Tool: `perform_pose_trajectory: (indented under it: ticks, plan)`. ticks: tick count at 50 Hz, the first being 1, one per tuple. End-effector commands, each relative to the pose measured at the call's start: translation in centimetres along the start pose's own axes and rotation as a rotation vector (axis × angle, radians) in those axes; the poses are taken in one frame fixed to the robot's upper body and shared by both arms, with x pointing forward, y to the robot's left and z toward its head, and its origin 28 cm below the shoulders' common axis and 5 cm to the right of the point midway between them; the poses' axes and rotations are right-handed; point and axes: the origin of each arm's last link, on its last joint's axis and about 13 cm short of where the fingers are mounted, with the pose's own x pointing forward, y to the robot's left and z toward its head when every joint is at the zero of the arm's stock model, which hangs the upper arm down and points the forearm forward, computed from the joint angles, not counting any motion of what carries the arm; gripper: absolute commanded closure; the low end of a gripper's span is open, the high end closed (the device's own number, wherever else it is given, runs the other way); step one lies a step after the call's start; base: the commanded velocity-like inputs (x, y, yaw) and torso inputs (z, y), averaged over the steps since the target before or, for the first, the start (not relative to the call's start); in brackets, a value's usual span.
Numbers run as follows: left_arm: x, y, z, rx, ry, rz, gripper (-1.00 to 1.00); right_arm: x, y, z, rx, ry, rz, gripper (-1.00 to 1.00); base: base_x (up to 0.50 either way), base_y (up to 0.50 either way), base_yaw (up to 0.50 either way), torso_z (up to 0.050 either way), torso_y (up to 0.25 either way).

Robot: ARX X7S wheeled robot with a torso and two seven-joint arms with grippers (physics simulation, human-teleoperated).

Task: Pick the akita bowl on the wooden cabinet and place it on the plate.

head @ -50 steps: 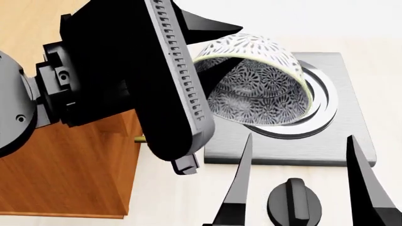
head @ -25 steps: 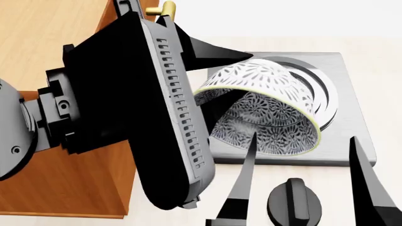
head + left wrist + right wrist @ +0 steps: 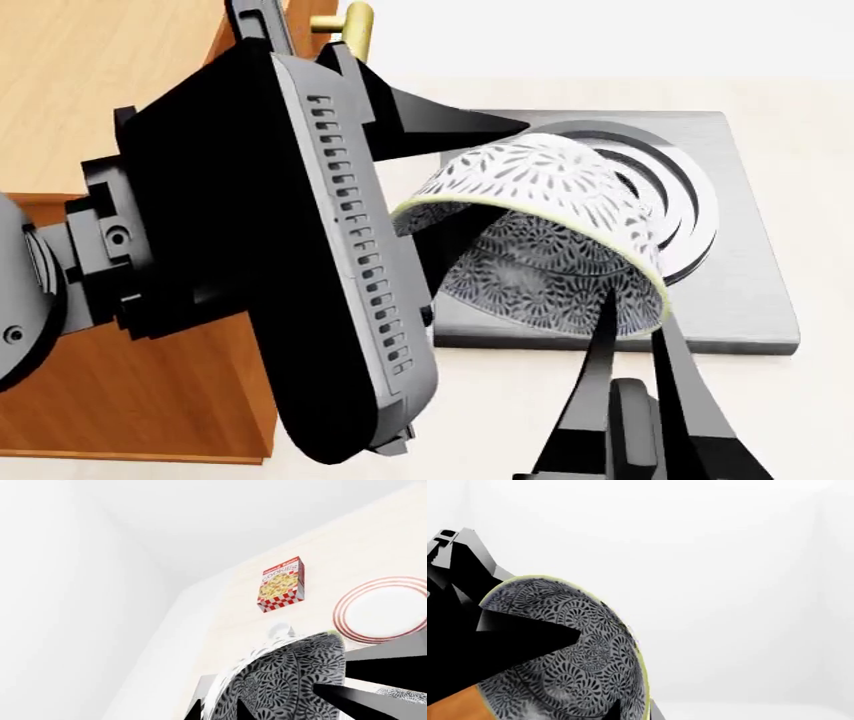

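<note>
- your left tool [image 3: 461, 160] is clamped on the black-and-white patterned akita bowl [image 3: 547, 235]; one dark finger [image 3: 447, 125] lies over the bowl's pale outer shell while the other reaches inside the bowl, with the bowl's rim caught between them
- the bowl is off the large orange-brown wooden cabinet [image 3: 94, 90]; it hangs tipped on its side above the square grey metal stove plate with concentric rings [image 3: 747, 250], its dark floral inside facing down and toward you, its yellow-green rim showing along the edge
- your right tool [image 3: 627, 345] comes up from below the bowl; its two thin black fingers stand close together, their tips overlapping the bowl's lower rim; you cannot tell from these views whether they are pinching the rim or only standing near it
- in your right wrist view the bowl's patterned inside [image 3: 567, 655] fills the lower part, with a black finger [image 3: 507, 635] crossing it
- in your left wrist view the bowl [image 3: 287, 685] sits close to the lens; beyond it, on the pale tabletop [image 3: 373, 545], lies the wide round white plate with red concentric rings [image 3: 383, 610], well apart from the bowl and bare; a red-and-white checked cookies box [image 3: 282, 584] lies beside the plate
- a brass-coloured handle [image 3: 356, 25] of the cabinet shows just above the left tool
</note>
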Motion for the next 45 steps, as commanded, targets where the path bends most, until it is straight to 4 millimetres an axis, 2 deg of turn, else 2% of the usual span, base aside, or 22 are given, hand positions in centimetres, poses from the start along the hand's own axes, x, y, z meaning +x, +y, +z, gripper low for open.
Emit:
perform_pose_trajectory:
  ticks: [1, 8, 12, 22, 23, 45]
  plan:
    - [-0.2, 0.2, -0.3, -0.003, 0.000, 0.032, 1.00, 0.1, -0.3, 0.1, -0.033, -0.033, -0.034, 1.00, 0.00, 0.00, 0.00, 0.000, 0.000]
    - [-0.1, 0.0, -0.4, -0.006, 0.000, 0.026, 1.00, 0.6, -0.7, -0.1, -0.067, 0.014, -0.123, 1.00, 0.00, 0.00, 0.00, 0.000, 0.001]
    - [-0.2, 0.0, -0.4, -0.007, -0.001, 0.029, 1.00, 1.2, -0.9, 0.1, -0.105, 0.064, -0.251, 1.00, 0.00, 0.00, 0.00, 0.000, 0.000]
    - [-0.1, 0.1, -0.7, -0.002, 0.009, 0.051, 1.00, 1.1, -0.9, 0.7, -0.114, 0.043, -0.275, 1.00, 0.00, 0.00, 0.00, 0.000, 0.000]
    - [-0.1, 0.0, -0.7, 0.003, 0.008, 0.053, -1.00, 1.2, -0.9, 0.6, -0.115, 0.045, -0.279, 1.00, 0.00, 0.00, 0.00, 0.000, 0.000]
    - [-0.1, -0.3, -1.1, 0.006, 0.052, 0.060, -1.00, 1.1, -1.5, 1.2, -0.114, 0.014, -0.336, 1.00, 0.00, 0.00, 0.00, 0.000, 0.000]
